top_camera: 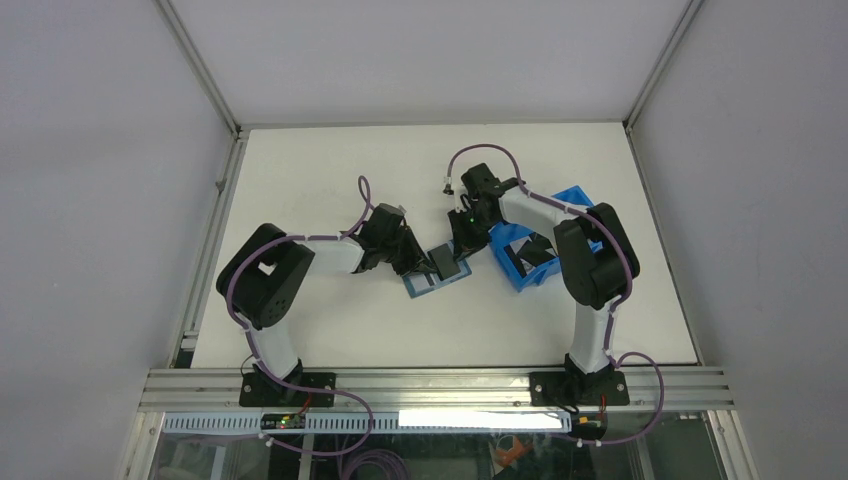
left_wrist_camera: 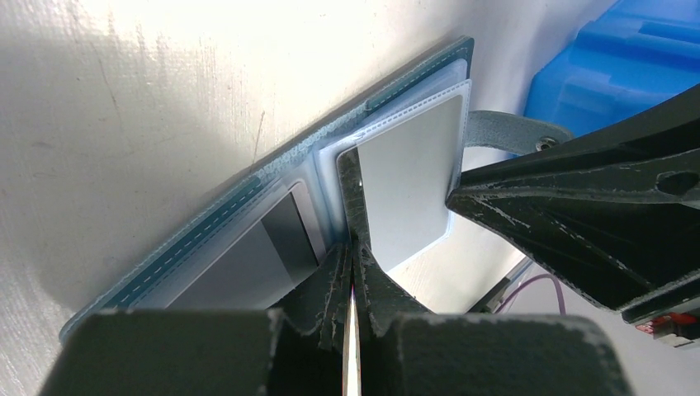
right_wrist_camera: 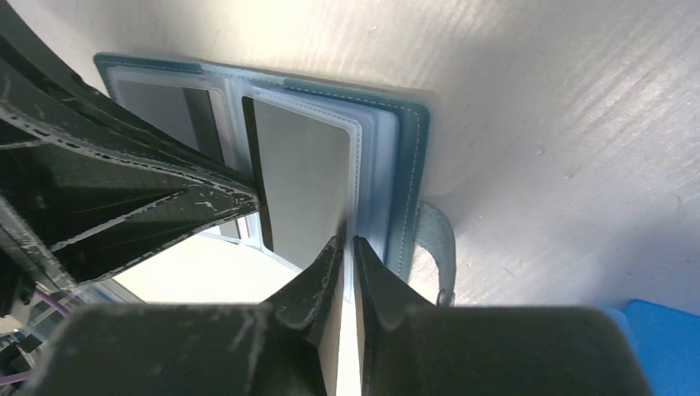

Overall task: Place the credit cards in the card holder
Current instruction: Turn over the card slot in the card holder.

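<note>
The teal card holder (top_camera: 428, 283) lies open on the table between both grippers. In the left wrist view its teal cover (left_wrist_camera: 239, 210) is spread flat, and a grey card (left_wrist_camera: 409, 186) sits in a clear pocket page. My left gripper (left_wrist_camera: 353, 247) is shut at the edge of the grey card in the pocket, by the card's dark stripe. My right gripper (right_wrist_camera: 349, 241) is shut on the edge of a clear pocket page (right_wrist_camera: 357, 177) beside the grey card (right_wrist_camera: 305, 186). The snap tab (right_wrist_camera: 433, 239) hangs out to the right. From above, the left gripper (top_camera: 418, 262) and right gripper (top_camera: 466, 243) meet over the holder.
A bright-blue plastic bin (top_camera: 575, 200) stands right of the holder under the right arm, with dark cards (top_camera: 537, 250) inside. It also shows in the left wrist view (left_wrist_camera: 636, 58). The table's white top (top_camera: 330, 170) has metal rails at the left and near edges.
</note>
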Controlling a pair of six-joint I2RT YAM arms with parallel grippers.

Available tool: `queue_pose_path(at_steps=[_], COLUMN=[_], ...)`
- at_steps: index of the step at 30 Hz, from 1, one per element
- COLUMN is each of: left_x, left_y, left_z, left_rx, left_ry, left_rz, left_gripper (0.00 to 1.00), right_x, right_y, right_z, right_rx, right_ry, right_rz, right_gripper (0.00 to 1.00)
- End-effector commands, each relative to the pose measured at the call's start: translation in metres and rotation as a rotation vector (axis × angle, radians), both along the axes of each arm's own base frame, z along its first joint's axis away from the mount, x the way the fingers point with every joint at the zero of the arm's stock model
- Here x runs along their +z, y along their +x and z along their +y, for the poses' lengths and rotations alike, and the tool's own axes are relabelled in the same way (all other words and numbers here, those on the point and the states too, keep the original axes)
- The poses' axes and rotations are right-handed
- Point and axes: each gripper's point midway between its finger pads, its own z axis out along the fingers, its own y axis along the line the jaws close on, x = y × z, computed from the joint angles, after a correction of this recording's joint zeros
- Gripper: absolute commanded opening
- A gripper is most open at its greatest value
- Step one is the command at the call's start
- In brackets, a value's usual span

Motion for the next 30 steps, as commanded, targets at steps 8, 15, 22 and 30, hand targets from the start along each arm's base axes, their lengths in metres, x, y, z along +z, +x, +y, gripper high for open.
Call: queue_pose_path(at_steps=[8,15,22,30], left_x=[-0.018,-0.019,-0.02,-0.019], left_y=[-0.008,-0.009,-0.01,-0.008], left_z=[0.005,0.006,0.006,0.006], left_rx=[-0.002,-0.002,-0.002,-0.001], left_ry=[0.029,0.03,0.034,0.027], left_rz=[0.035,0.037,0.039,0.037], left_gripper=[0.03,0.02,0.02,0.03], right_x=[0.011,0.009,0.007,0.016], right_y=[0.008,0.004,-0.003,-0.008], right_z=[0.002,0.004,0.011,0.021], right_rx=[0.019,0.022,0.021,0.022], right_ry=[-0.001,0.01,0.049,0.115], right_rz=[-0.074,-0.055,-0.012,0.021], right_gripper=[0.2,0.28,0.29,0.24])
